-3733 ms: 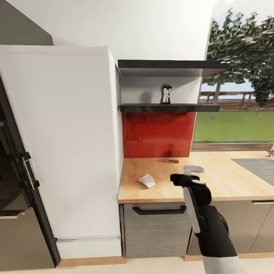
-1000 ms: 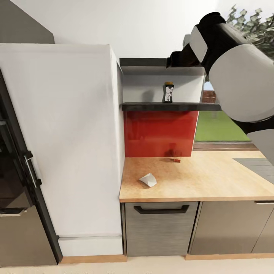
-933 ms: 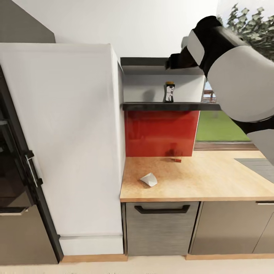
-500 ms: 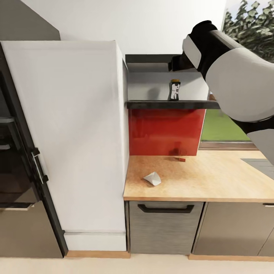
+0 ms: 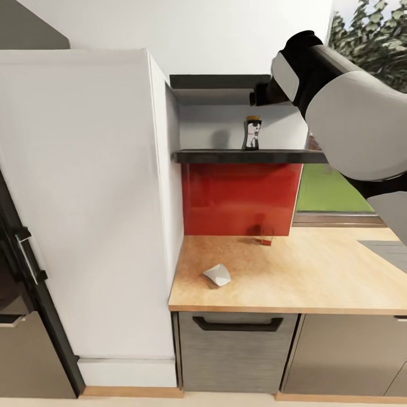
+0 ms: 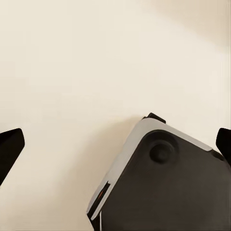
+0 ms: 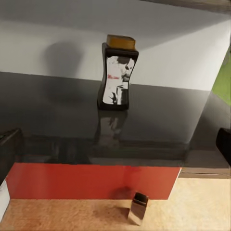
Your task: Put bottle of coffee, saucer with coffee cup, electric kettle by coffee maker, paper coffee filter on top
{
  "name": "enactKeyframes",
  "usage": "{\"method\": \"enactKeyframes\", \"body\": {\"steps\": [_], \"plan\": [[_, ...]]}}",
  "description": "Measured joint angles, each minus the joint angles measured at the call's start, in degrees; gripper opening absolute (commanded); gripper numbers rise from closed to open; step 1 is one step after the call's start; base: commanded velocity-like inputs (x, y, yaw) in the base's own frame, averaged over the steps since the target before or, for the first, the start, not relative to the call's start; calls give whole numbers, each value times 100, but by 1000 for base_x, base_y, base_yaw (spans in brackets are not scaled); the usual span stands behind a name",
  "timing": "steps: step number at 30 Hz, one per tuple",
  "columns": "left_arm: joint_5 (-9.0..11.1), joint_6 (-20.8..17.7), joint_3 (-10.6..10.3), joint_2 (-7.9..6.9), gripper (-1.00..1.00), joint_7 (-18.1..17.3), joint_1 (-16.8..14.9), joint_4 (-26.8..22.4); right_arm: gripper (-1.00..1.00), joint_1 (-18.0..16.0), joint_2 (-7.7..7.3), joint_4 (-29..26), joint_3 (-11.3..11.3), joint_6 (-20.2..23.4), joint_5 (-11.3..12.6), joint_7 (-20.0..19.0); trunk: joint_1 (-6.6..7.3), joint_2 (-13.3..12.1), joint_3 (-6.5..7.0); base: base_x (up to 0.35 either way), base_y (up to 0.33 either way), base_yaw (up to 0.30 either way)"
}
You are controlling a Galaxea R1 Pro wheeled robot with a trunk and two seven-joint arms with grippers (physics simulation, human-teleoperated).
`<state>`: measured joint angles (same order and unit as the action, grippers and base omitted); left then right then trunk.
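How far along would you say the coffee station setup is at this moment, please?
Nothing looks finished. In hand: the right arm is raised at shelf height, its wrist camera facing the bottle of coffee, which stands on the kitchen shelf. Left: bring it down; the paper coffee filter lies on the countertop.

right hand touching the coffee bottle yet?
Apart. In the right wrist view the bottle stands alone on the shelf, bare shelf between it and the fingertips at the frame's edges. The head view shows the arm raised before it.

head view frontal, right wrist nearer — perhaps shelf-level
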<state>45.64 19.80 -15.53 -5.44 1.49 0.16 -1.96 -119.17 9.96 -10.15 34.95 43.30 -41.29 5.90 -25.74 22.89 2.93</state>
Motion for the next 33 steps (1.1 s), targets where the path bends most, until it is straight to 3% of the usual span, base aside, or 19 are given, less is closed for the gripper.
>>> {"method": "enactKeyframes", "body": {"steps": [9, 25, 33], "plan": [[-5, -12, -3, 5, 100, -2, 0, 5, 100, 0, 1, 9, 10, 4, 366, 12, -2, -2, -25, 246, -79, 74], [-4, -34, -8, 1, 100, -3, 0, 17, 100, 0, 0, 7, 9, 0, 391, 188, -3, -1, -38, 15, -8, 14], [-16, -523, -22, -45, 100, 2, 0, 183, 100, -1, 0, 9, 10, -7, 392, 473, -3, 0, -40, 1, 0, 0]]}}
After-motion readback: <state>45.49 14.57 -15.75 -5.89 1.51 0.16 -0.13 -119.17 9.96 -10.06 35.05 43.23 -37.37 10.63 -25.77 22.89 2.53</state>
